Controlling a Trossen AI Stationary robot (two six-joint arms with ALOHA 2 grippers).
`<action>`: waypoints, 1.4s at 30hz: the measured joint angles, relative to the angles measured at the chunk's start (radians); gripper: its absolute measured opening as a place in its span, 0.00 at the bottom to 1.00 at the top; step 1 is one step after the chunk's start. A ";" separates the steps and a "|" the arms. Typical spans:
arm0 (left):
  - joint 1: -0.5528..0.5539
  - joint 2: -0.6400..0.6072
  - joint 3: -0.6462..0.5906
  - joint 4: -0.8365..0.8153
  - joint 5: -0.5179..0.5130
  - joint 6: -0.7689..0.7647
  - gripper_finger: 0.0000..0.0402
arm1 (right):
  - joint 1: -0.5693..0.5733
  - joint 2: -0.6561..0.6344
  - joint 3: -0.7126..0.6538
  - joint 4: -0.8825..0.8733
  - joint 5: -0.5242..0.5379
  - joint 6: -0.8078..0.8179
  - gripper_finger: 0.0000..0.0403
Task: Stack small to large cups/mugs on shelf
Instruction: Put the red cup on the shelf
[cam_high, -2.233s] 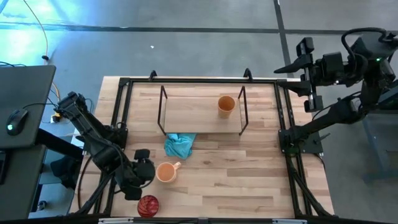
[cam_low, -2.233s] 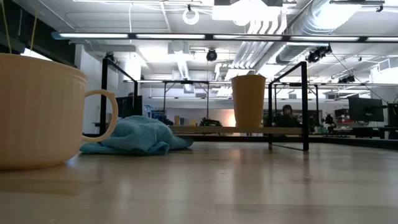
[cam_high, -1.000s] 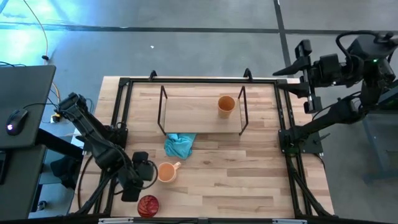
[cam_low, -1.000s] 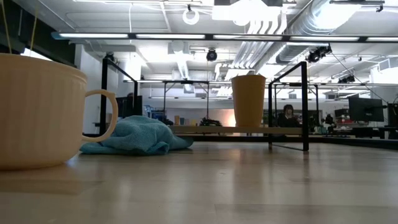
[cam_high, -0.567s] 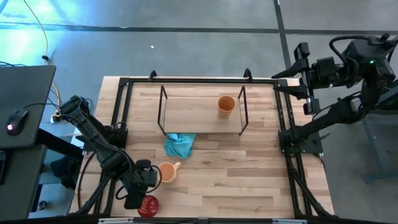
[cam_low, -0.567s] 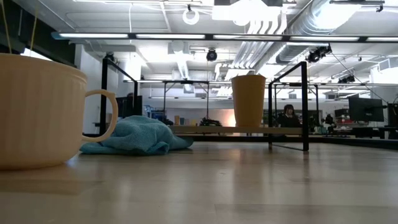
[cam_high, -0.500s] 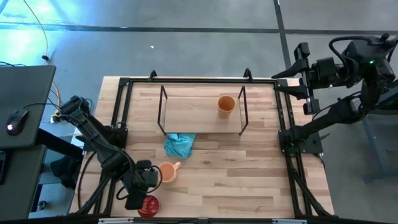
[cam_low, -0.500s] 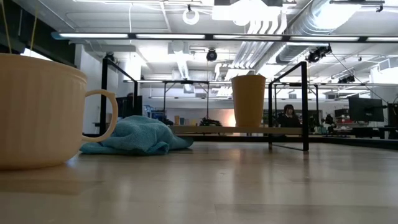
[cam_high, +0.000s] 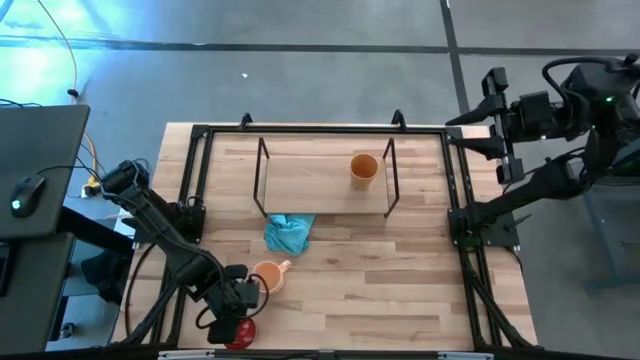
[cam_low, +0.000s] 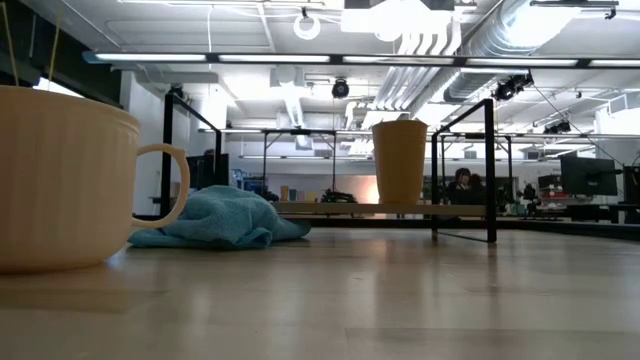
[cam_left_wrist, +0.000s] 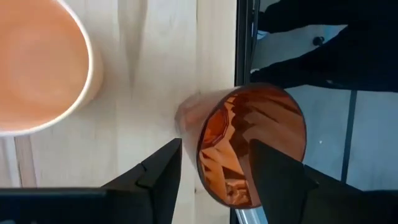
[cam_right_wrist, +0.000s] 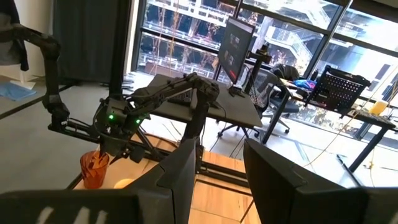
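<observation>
At the table's near-left corner, the left gripper (cam_left_wrist: 214, 168) is hovering partly open over the red patterned cup (cam_left_wrist: 252, 146), apparently preparing to grasp; lowering comes next.

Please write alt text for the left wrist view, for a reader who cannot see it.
The left tool, fingers open, straddles the near rim of a red translucent patterned cup at the wooden table's edge. A light orange mug stands beside it.

Red cup's rim sits between the open left gripper (cam_left_wrist: 214, 165) fingers; the mug (cam_high: 266, 276) crowds in just beside.
</observation>
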 joint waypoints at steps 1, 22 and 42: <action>0.000 0.003 0.000 0.000 -0.003 0.000 0.43 | 0.000 -0.003 0.000 0.000 0.000 0.003 0.32; 0.000 0.058 0.000 -0.004 -0.009 0.004 0.42 | 0.000 -0.016 0.000 -0.023 0.000 0.004 0.32; 0.000 0.065 -0.001 -0.034 -0.015 0.011 0.42 | 0.000 -0.016 0.000 -0.050 -0.001 0.004 0.32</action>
